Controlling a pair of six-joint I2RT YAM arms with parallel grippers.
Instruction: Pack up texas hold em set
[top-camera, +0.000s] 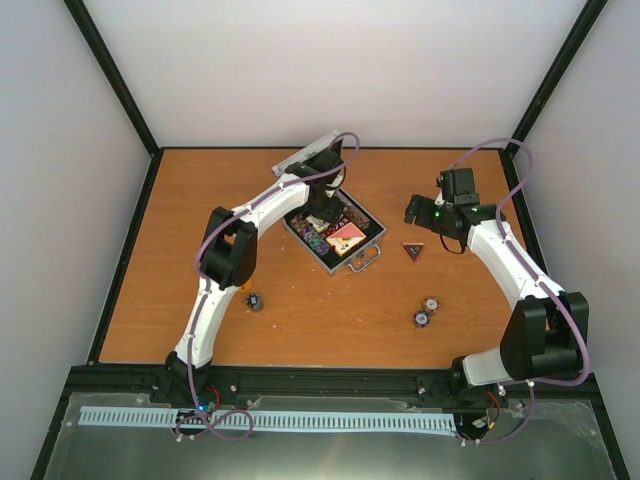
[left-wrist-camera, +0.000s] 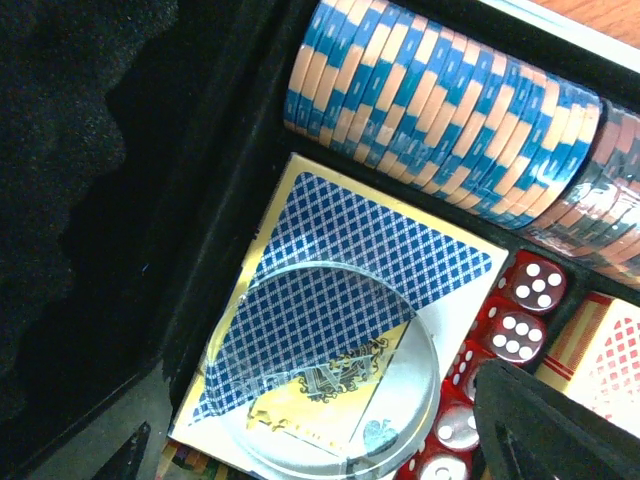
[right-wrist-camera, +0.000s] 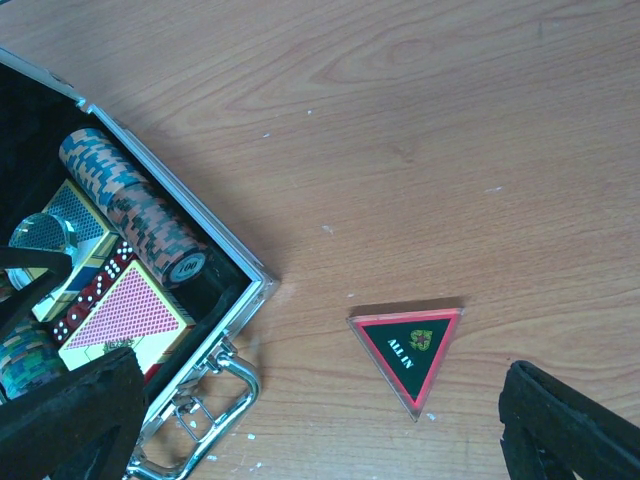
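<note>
**Left wrist view.** Upper centre: poker chips (left-wrist-camera: 440, 110), striped blue and peach. Centre: card box (left-wrist-camera: 350, 270), blue diamond lattice, gold border. Right: dice (left-wrist-camera: 530, 285), translucent red, white pips. Left: lining (left-wrist-camera: 80, 150), black.

**Right wrist view.** Lower left: second card box (right-wrist-camera: 125, 315), red lattice; case (right-wrist-camera: 262, 285), silver rim. Lower centre: triangular token (right-wrist-camera: 408, 345), black, red-edged. Table (right-wrist-camera: 400, 120): orange-brown woodgrain.

The left arm (top-camera: 205, 312) and the right arm (top-camera: 512, 265) are each built of white link shells joined by bulky black joint housings, and black bases are bolted at the black rail (top-camera: 330, 383). A lilac cable (top-camera: 586, 340) is looped along each arm. Far from the rail, a green light (top-camera: 437, 213) is lit on the right wrist. The fingers (right-wrist-camera: 75, 420) of the right gripper (right-wrist-camera: 320, 425) are covered in coarse black padding.
</note>
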